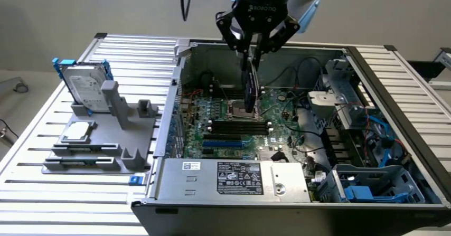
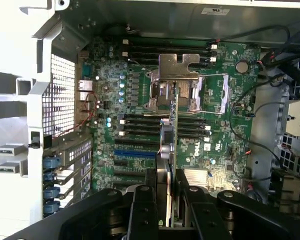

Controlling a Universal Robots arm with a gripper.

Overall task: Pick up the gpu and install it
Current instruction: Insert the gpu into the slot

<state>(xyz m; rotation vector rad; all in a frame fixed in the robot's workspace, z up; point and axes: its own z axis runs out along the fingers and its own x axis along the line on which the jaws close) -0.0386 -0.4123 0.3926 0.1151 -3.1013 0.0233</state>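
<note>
My gripper (image 1: pixel 251 50) hangs over the open computer case (image 1: pixel 163 141), shut on the top edge of the gpu (image 1: pixel 250 85). The card hangs upright and edge-on above the green motherboard (image 1: pixel 218 125), its lower end over the middle of the board near the CPU socket (image 1: pixel 240 108). In the wrist view the gpu (image 2: pixel 168 145) appears as a thin vertical strip between my two black fingers (image 2: pixel 142 205), over the black memory slots (image 2: pixel 140 122). The blue slot (image 2: pixel 135 153) and black expansion slots lie beside the card, apart from it.
A grey fixture (image 1: pixel 105 135) on the slatted table at the exterior view's left holds a silver hard drive in a blue frame (image 1: pixel 84 85) and a small square chip (image 1: pixel 77 132). The power supply (image 1: pixel 233 178), cables (image 1: pixel 310 135) and drive cages (image 1: pixel 366 186) crowd the case.
</note>
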